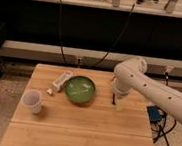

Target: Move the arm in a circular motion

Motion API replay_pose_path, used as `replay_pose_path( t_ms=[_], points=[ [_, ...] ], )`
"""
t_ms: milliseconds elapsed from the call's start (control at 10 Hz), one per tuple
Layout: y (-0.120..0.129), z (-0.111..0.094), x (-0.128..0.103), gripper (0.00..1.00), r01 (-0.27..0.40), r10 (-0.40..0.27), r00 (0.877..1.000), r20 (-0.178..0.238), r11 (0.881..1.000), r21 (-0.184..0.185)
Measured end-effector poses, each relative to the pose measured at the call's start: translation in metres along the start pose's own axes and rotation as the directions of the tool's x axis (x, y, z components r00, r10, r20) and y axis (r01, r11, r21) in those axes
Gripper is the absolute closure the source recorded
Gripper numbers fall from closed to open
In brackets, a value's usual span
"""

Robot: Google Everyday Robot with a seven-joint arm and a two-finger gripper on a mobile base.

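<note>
The big glossy white arm reaches in from the right edge over the wooden table. Its bulbous joint sits at the table's right rear, and the gripper hangs down from it, well above the tabletop, to the right of the green bowl.
A white cup stands at the table's left. A small white packet and a tiny white piece lie left of the bowl. Black cables hang behind the table, and a blue object with cables sits off the right edge.
</note>
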Motion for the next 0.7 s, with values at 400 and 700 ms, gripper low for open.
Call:
replay_pose_path(
  t_ms=[400, 700],
  points=[
    [-0.0006, 0.0066, 0.0108, 0.2, 0.018, -0.018, 1.0, 0.011, 1.0, -0.006],
    [0.0013, 0.0094, 0.0071, 0.37, 0.058, -0.058, 0.998, 0.021, 0.998, -0.014]
  ],
)
